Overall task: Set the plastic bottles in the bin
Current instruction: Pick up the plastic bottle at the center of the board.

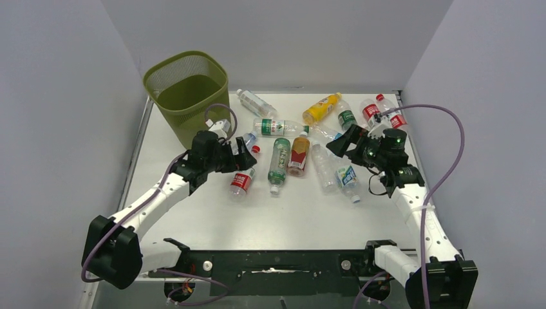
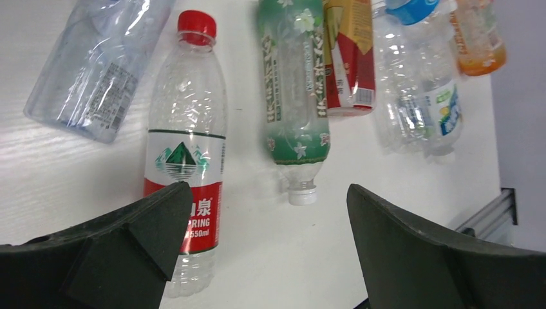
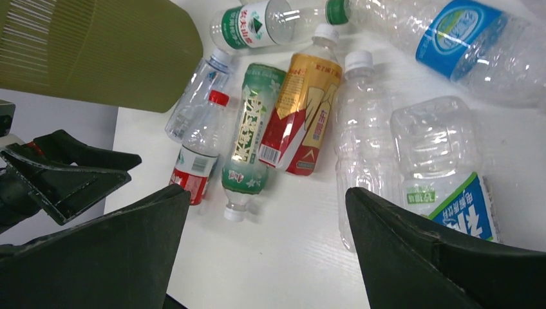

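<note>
Left wrist view: hung with left jaws spread wide and empty over the red-label bottle, likely lining up to pick it. Held right jaws just as wide, gripping nothing, above the crumpled blue-label bottle. Found other bottles lying loose on the counter, right of the bin at back left.

One bin stands on the worktop. Thirteen plastic bottles can be counted lying there, some partly hidden. There are two arms.
</note>
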